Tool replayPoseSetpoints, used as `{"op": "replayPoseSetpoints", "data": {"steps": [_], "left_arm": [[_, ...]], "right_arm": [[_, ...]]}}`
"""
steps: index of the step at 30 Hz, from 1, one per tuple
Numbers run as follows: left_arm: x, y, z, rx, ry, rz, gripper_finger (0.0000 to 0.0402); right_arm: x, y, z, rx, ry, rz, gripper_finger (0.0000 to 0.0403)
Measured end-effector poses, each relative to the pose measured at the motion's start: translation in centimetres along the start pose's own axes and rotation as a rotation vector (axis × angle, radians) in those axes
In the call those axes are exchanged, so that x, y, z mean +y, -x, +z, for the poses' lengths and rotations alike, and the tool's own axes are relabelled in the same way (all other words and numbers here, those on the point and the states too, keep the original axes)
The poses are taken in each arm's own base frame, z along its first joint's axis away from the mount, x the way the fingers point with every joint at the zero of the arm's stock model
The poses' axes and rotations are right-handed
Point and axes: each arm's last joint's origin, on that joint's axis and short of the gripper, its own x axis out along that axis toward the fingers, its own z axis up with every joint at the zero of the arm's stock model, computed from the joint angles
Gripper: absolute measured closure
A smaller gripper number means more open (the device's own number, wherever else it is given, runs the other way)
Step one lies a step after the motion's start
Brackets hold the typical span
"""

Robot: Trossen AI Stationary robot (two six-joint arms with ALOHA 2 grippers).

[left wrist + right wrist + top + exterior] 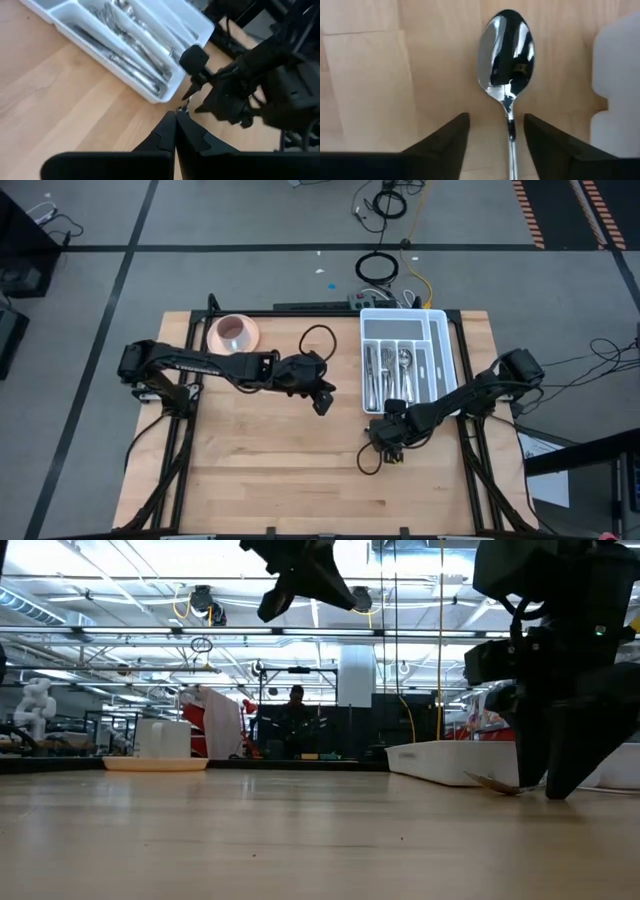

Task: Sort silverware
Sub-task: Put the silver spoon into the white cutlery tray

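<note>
One spoon (506, 60) flat on bench (260, 460), just beside white tray (447, 350). Right gripper (495, 131) low over it, fingers spread either side of handle. Left gripper (322, 402) pressed together, empty, mid-bench. Tray holds rest of silverware (392, 372), can't count. One cup on a pink saucer (233, 332).

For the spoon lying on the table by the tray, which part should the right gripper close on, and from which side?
Probably the handle just behind the bowl, from straight above. The spoon lies flat on the wood, its thin handle running between the right gripper's open fingers, while the rounded bowl is too wide and slippery. The white tray beside it leaves little room sideways.
</note>
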Motion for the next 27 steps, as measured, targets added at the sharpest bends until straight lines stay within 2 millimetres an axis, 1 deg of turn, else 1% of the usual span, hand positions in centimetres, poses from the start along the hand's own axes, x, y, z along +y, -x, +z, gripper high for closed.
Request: {"op": "replayPoseSetpoints", "data": {"steps": [3,5,7,8,9,13,18,21,24,27], "left_arm": [[0.2,-0.1,-0.3,0.029,-0.003,0.014,0.0393],[0.2,0.0,-0.3,0.036,-0.004,0.015,0.0393],[0.2,0.1,-0.3,0.041,-0.006,0.018,0.0393],[0.3,0.2,-0.4,0.05,-0.008,0.025,0.0393],[0.3,0.3,-0.4,0.055,-0.008,0.029,0.0393],[0.5,1.2,-0.5,0.074,-0.035,0.04,0.0393],[0.6,2.8,-0.2,0.077,-0.05,0.043,0.0393],[0.6,4.1,0.1,0.052,-0.079,0.056,0.0393],[0.8,5.0,0.2,0.037,-0.098,0.075,0.0393],[0.8,6.0,0.4,0.022,-0.125,0.072,0.0393]], "right_arm": [[0.1,-0.5,0.0,0.021,-0.001,0.01,0.0252],[0.2,-0.5,0.0,0.024,-0.007,0.022,0.0299],[0.3,-0.5,0.0,0.02,-0.023,0.034,0.0357],[0.3,-0.4,0.0,0.017,-0.031,0.038,0.0379],[0.2,-0.3,0.0,0.014,-0.049,0.041,0.0388],[0.1,0.4,0.1,0.002,-0.12,0.051,0.0397],[0.2,2.2,1.1,-0.059,-0.214,0.078,0.0401],[0.3,4.4,2.5,-0.153,-0.299,0.131,0.0402],[0.4,6.1,3.7,-0.195,-0.39,0.174,0.0402],[0.1,8.5,5.7,-0.281,-0.52,0.211,0.0402]]}}
